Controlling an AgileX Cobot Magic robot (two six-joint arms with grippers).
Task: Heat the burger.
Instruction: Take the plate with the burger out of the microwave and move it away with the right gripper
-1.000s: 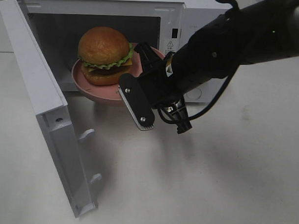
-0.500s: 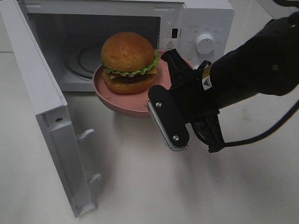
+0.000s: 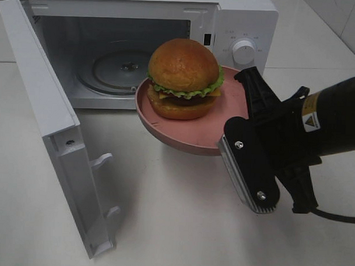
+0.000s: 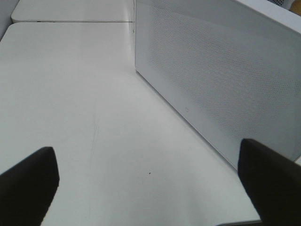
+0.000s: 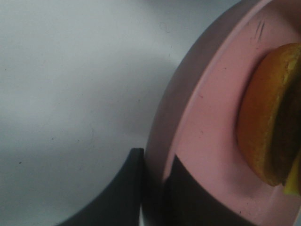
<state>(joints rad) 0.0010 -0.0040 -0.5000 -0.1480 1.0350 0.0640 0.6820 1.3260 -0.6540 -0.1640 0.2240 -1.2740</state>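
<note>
One burger point(image 3: 183, 78) sits on pink plate point(image 3: 183, 139), held in air just outside open microwave point(image 3: 242, 21) — right gripper point(image 3: 247, 132) clenched on plate rim.
Judged step: carrying plate, heating not evident; door point(image 3: 46, 122) wide open.
Right wrist and head views show fingers point(image 5: 122, 188) pinching rim.
Left wrist view: left gripper point(image 4: 150, 181) released, empty, beside microwave's open door.

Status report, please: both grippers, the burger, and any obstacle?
Right gripper shut on pink plate rim. Left gripper open, empty. Burger on plate, outside open microwave. Nothing in the way.
</note>
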